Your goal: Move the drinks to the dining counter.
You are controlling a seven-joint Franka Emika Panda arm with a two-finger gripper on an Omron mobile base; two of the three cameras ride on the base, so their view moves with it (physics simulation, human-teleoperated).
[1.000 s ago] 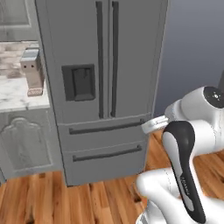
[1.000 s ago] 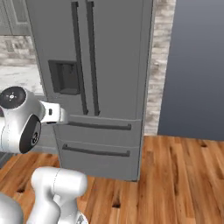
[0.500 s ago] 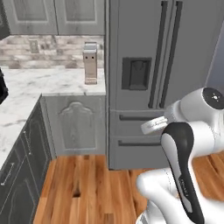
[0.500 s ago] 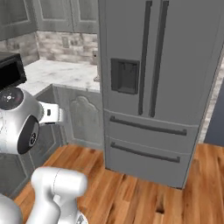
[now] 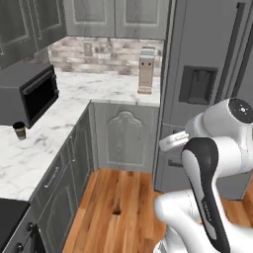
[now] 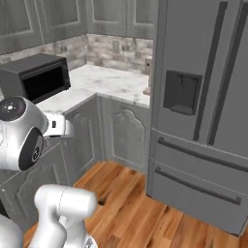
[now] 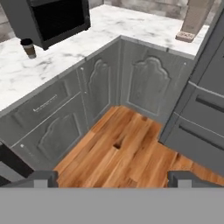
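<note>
One brown cup (image 5: 20, 131) beside microwave (image 5: 27, 94); gripper (image 7: 113, 179) agape, empty

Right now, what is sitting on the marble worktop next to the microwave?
A brown cup with a black lid stands on the marble worktop, just in front of the black microwave. What lies behind the microwave is hidden by its body.

The brown cup (image 5: 20, 131) with its black lid stands upright on the marble bench (image 5: 74, 116), just in front of the microwave's (image 5: 27, 94) near corner, well back from the bench's edge.
</note>
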